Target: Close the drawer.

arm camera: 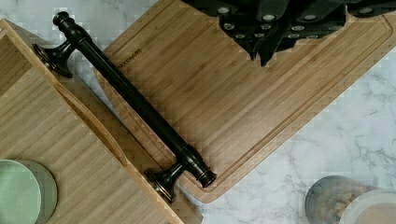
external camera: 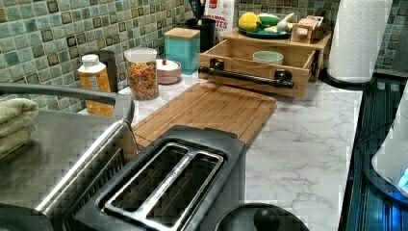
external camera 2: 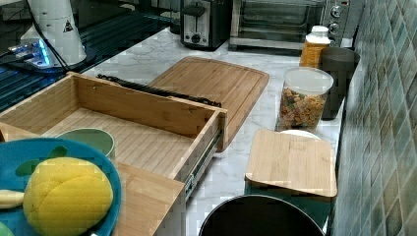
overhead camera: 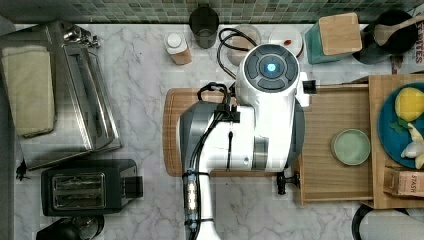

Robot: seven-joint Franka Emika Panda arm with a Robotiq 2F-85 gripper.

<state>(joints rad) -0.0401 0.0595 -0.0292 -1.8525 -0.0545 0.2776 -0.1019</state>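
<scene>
The drawer (overhead camera: 325, 115) is a shallow light-wood box, pulled out from under a thicker wooden top, and it holds a pale green bowl (overhead camera: 351, 146). Its black bar handle (arm camera: 135, 100) lies over the edge of a bamboo cutting board (arm camera: 243, 107). In the left view the drawer front (external camera: 250, 72) and handle (external camera: 245, 77) face the board (external camera: 207, 108). The right view shows the open drawer (external camera 2: 142, 132) with a slide rail exposed. My gripper (arm camera: 261, 56) hovers above the board, apart from the handle, its fingers shut on nothing. From above, the white arm (overhead camera: 265, 115) covers the board.
A blue plate (overhead camera: 400, 125) with a lemon sits on the wooden top. A pasta jar (external camera 2: 302, 98), a teal canister with a wooden lid (external camera 2: 290, 162) and an orange bottle (external camera: 94, 77) line the tiled wall. A black toaster (overhead camera: 90, 187) and a toaster oven (overhead camera: 65, 95) stand beyond the board.
</scene>
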